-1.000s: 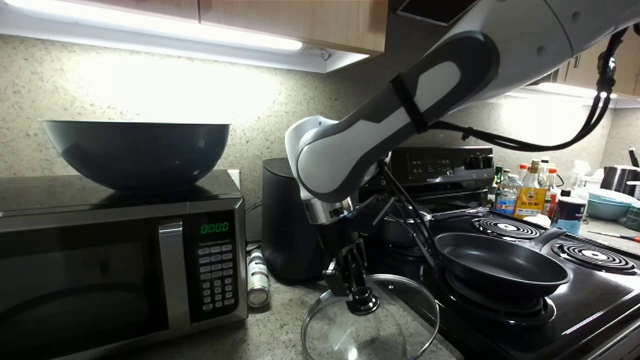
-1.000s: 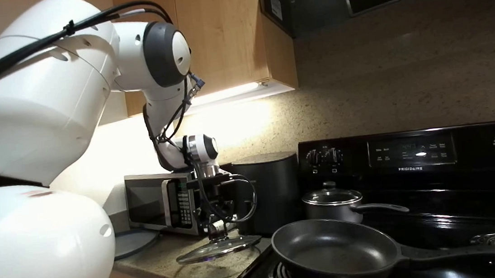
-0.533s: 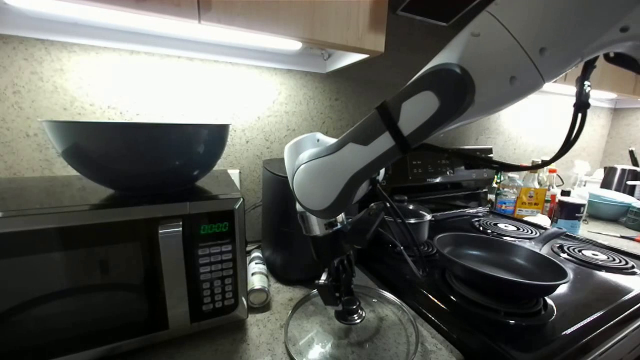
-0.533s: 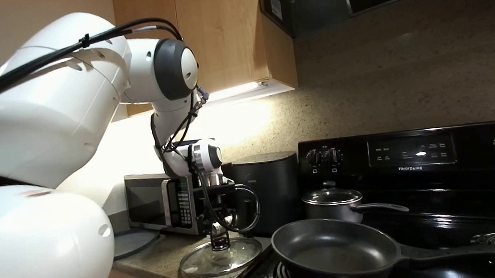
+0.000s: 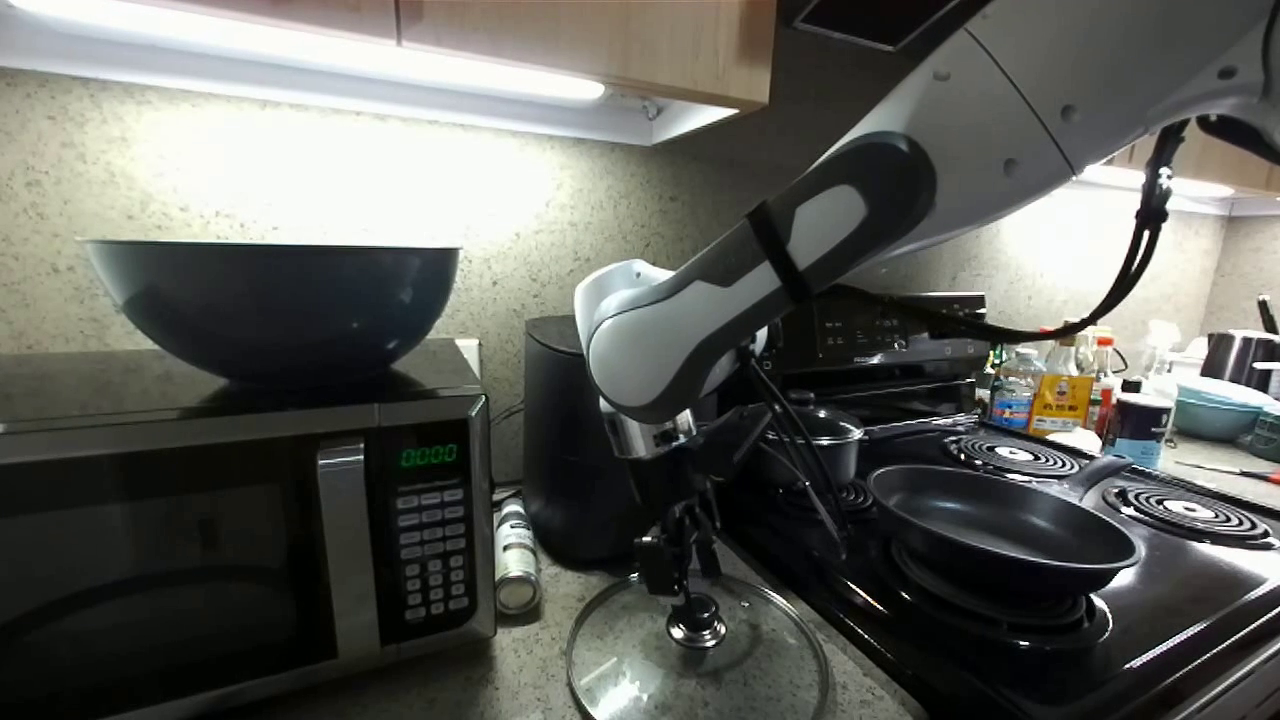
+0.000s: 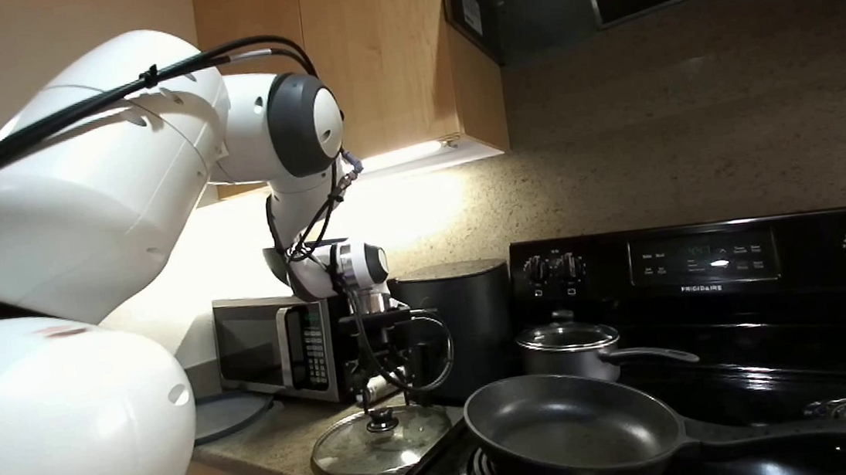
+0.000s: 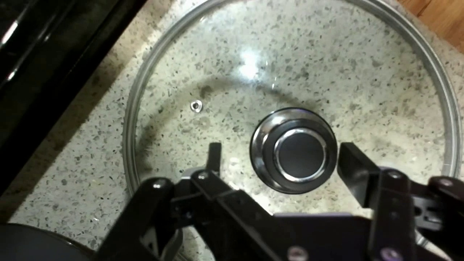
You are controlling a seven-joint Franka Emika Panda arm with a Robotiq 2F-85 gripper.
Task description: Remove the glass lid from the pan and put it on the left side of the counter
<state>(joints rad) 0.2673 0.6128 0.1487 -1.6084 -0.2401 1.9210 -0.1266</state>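
The glass lid lies flat on the grey speckled counter, beside the stove, dark knob up. It also shows there in an exterior view and in the wrist view. My gripper is open. Its fingers stand on both sides of the knob with a wide gap on one side and a narrow one on the other. In both exterior views the gripper is just above the lid, near the knob. The black pan sits uncovered on a burner.
A microwave with a large bowl on top stands beside the lid. A black cylindrical appliance and a lying canister are behind. The lidded pot is on the stove. A dark disc lies on the counter.
The lid was held tilted above the counter, then came down flat onto it. The fingers have since opened and let go of the knob.
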